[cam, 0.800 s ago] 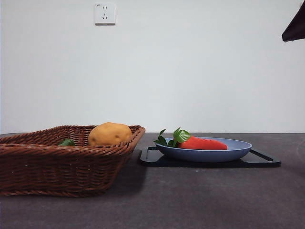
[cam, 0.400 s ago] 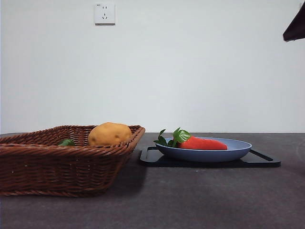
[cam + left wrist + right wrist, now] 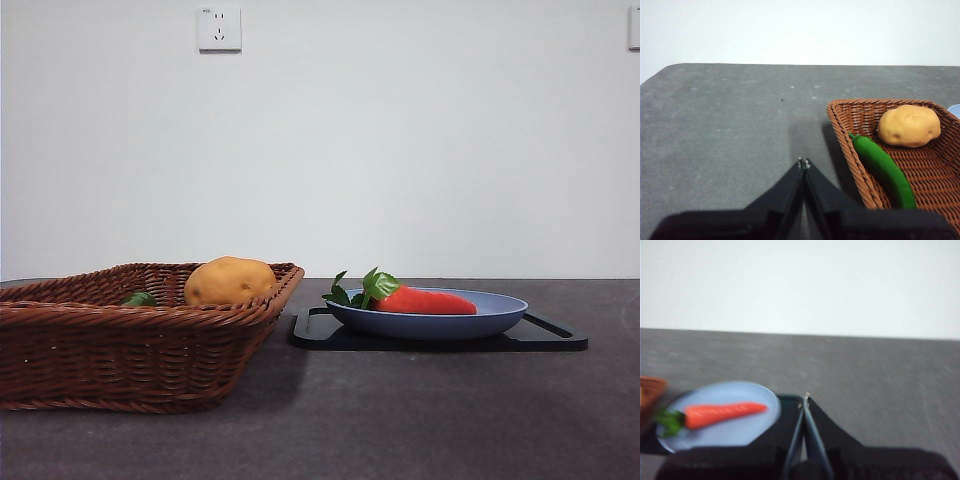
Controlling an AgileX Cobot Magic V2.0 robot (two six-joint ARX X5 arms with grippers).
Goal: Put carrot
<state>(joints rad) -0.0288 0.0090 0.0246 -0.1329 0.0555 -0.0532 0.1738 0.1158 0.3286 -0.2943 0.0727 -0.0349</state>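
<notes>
Gone from the front view's top right corner: the dark arm tip that showed there a moment ago. No arm in that view now.

Carrot (image 3: 428, 300) lies flat on the blue plate (image 3: 500, 312), which sits on a black tray (image 3: 555, 340). Long axis runs level across the front view, green leaves toward the wicker basket (image 3: 120, 355), tapered tip away from it. Basket holds a potato (image 3: 231, 281) and a long green pepper (image 3: 882, 167); carrot is not in it.

Right gripper (image 3: 805, 401): jaws pressed together, nothing between them, held level well above the table, short of the tray and plate. Picture is blurred, so the arm is likely moving. Carrot lies off to one side of the jaws, its tip the nearer end, leaves farther.

Left gripper (image 3: 803, 163): jaws likewise closed and empty, over bare table just outside the basket's rim, well apart from the carrot.

Judgement: right arm is clearly nearer; it would need to open and swing over the carrot, closing across its width.
</notes>
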